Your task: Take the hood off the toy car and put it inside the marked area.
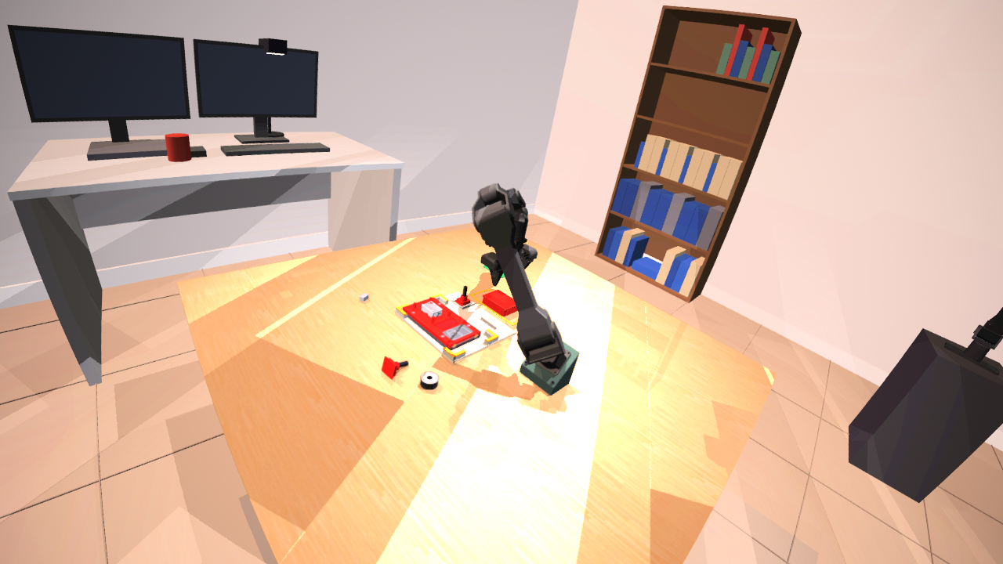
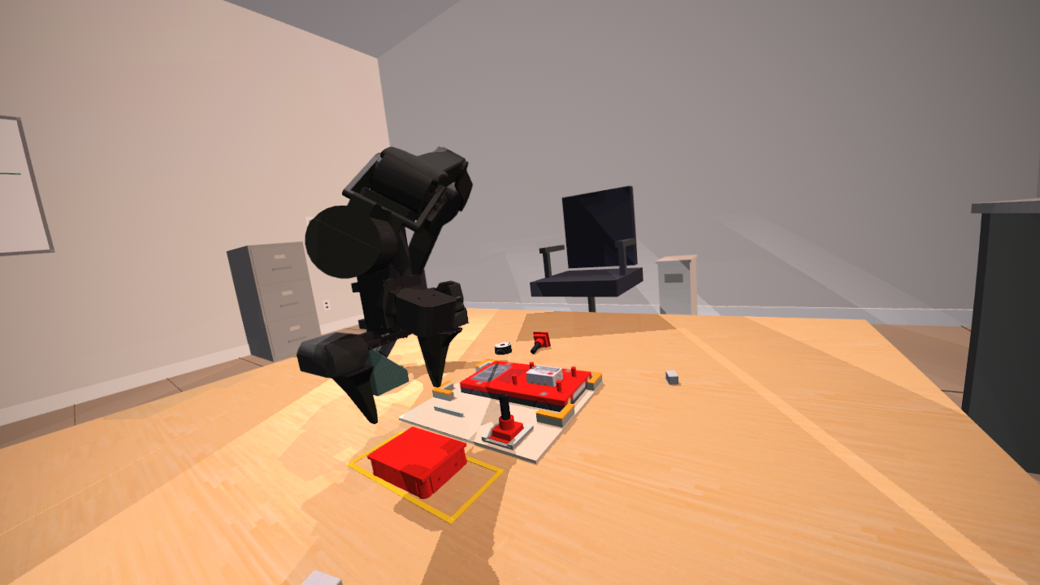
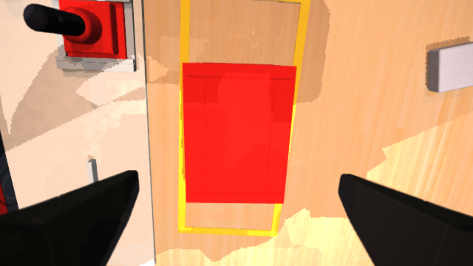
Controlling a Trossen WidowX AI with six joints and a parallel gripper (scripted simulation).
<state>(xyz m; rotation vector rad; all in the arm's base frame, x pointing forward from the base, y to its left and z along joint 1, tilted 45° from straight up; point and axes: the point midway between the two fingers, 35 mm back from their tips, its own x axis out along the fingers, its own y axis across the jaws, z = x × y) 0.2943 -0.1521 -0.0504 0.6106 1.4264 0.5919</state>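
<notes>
The red hood (image 1: pixel 499 301) (image 2: pixel 418 458) (image 3: pixel 238 133) lies flat, top up, on the table within the yellow outline (image 2: pixel 476 496) (image 3: pixel 229 231). Its long sides run close along the yellow lines; in the wrist view its top covers parts of them, so the exact gap is hard to tell. My gripper (image 2: pixel 405 403) (image 3: pixel 240 182) is open and empty above the hood, with both fingertips apart from it, one out to each side. The toy car (image 1: pixel 436 323) (image 2: pixel 538 392) sits on its light board without the hood, its grey block showing.
A red part with a black upright handle (image 1: pixel 462 299) (image 2: pixel 506 429) (image 3: pixel 92 29) stands in a holder on the board beside the outline. A grey block (image 3: pixel 454 68) lies on the other side. A wheel (image 1: pixel 429 381) (image 2: pixel 502 348) and another red part (image 1: pixel 389 366) (image 2: pixel 540 340) lie beyond the car.
</notes>
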